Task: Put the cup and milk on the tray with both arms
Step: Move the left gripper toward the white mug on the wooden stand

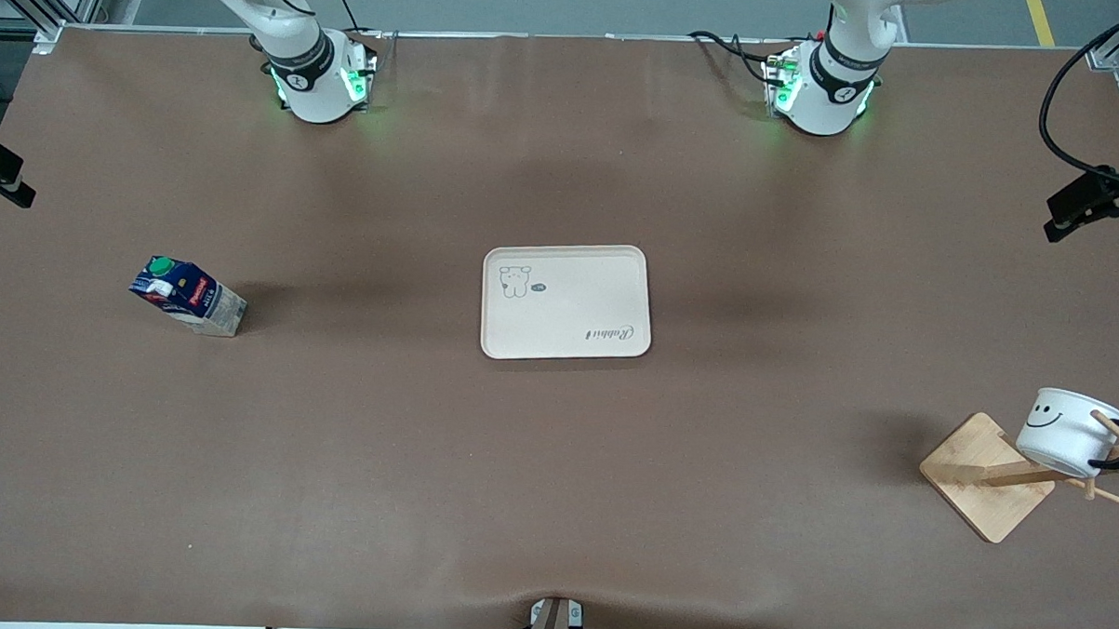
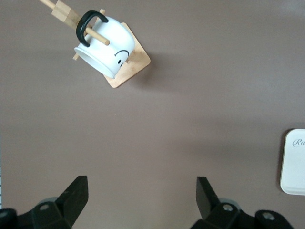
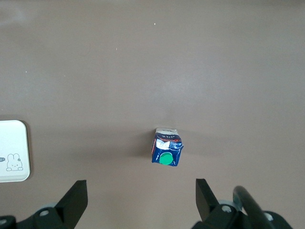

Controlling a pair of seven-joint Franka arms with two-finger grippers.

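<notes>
Robotics laboratory indicated, two arm bases with green lights bolted to a brown-covered table, camera mounts clamped at edges, cables routed, aluminium framing seen.

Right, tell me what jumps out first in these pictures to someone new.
The cream tray lies bare mid-table. The smiley cup hangs by its black handle on a wooden rack at the left arm's end, and the blue milk stands alone at the right arm's end. The left gripper and right gripper are both open, high above the table.
</notes>
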